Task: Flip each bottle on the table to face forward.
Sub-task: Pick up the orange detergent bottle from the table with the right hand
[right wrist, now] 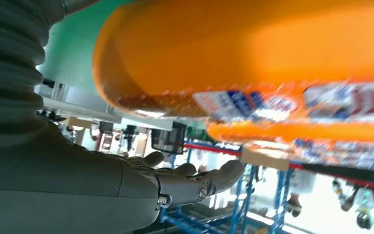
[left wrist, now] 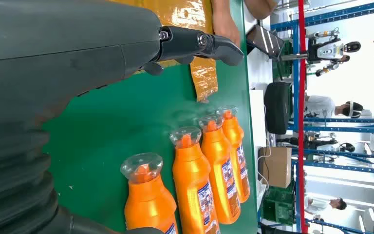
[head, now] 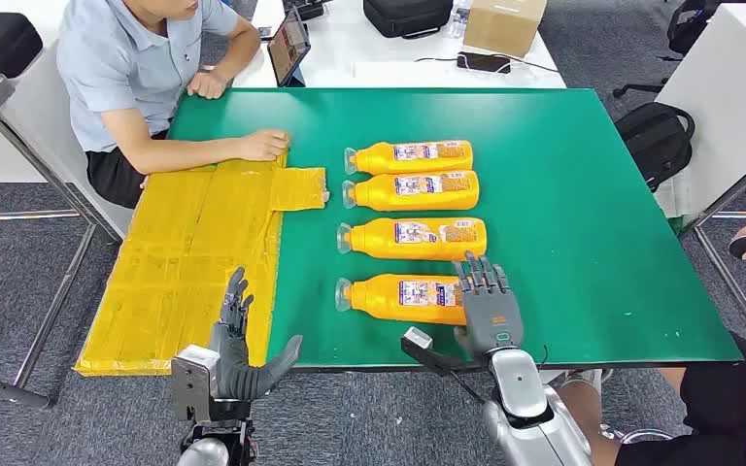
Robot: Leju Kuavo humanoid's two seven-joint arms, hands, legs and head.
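Four orange bottles lie on their sides in a column on the green table (head: 583, 194), clear caps to the left: far (head: 413, 156), second (head: 413, 190), third (head: 413, 238), nearest (head: 398, 297). All show printed labels. My right hand (head: 486, 303) is at the nearest bottle's base end, fingers spread and straight, holding nothing; whether it touches is unclear. In the right wrist view that bottle (right wrist: 253, 48) looms blurred by the hand's extended fingers (right wrist: 190, 183). My left hand (head: 241, 349) hovers open at the table's near edge; its wrist view shows the nearest bottle (left wrist: 148, 200).
Flattened yellow cardboard (head: 204, 243) covers the table's left part and overhangs it. A seated person rests a hand (head: 262, 146) on its far end. A tablet (head: 288, 47) and a box (head: 503, 21) sit behind. A black backpack (head: 656, 136) lies at the right.
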